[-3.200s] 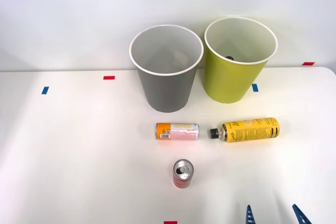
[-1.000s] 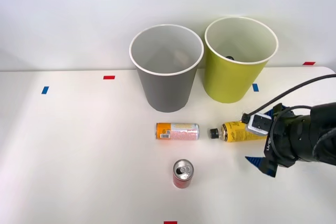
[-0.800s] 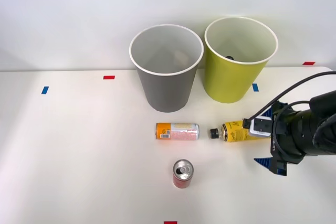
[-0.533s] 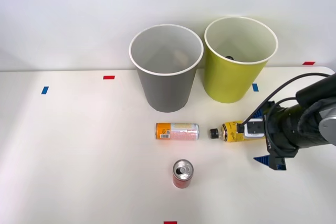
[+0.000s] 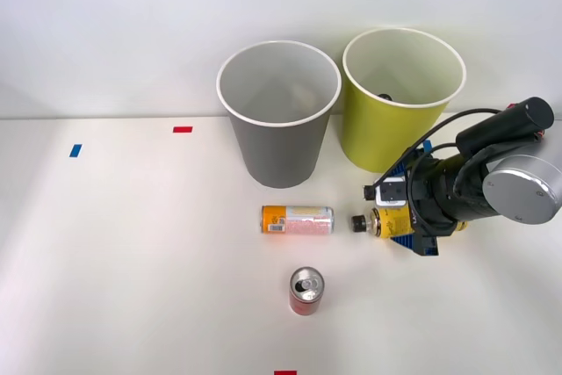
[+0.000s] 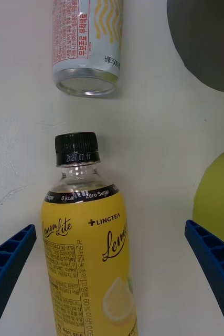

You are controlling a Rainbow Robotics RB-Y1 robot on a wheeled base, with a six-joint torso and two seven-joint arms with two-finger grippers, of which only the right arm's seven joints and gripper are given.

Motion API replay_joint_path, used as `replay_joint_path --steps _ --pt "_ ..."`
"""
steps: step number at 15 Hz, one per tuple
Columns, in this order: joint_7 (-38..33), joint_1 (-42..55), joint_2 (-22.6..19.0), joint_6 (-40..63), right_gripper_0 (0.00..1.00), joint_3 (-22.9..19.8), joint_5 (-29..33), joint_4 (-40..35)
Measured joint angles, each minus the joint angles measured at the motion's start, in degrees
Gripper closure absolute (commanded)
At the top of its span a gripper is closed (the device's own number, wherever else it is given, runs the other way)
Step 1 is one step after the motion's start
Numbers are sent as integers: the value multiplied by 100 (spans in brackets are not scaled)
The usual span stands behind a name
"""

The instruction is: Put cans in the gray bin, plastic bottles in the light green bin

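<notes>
Straddling the plastic bottle (image 6: 88, 247), my right pincer (image 5: 404, 217) is spread wide, one blue finger (image 6: 7, 268) on each side, neither touching it. That bottle lies on the worktop (image 5: 132, 252), black cap toward the orange-ended can (image 5: 297, 219). Behind stand the gray bin (image 5: 278, 116) and light green bin (image 5: 395, 103); the red can (image 5: 306, 291) sits nearer me.

Lab: tape-marked white table (image 5: 132, 243)

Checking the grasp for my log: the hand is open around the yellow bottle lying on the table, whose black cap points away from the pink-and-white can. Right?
Not quite. In the right wrist view the black cap of the yellow bottle points toward the pink-and-white can. The rest holds: the hand is open around the lying bottle.
</notes>
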Motion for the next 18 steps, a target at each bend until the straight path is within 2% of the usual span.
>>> replay_joint_path --steps 8,14,18 --pt "90 -49 -43 426 1 73 87 51" --pt "39 -70 378 614 1 78 451 330" --pt "38 -71 510 656 1 79 627 368"
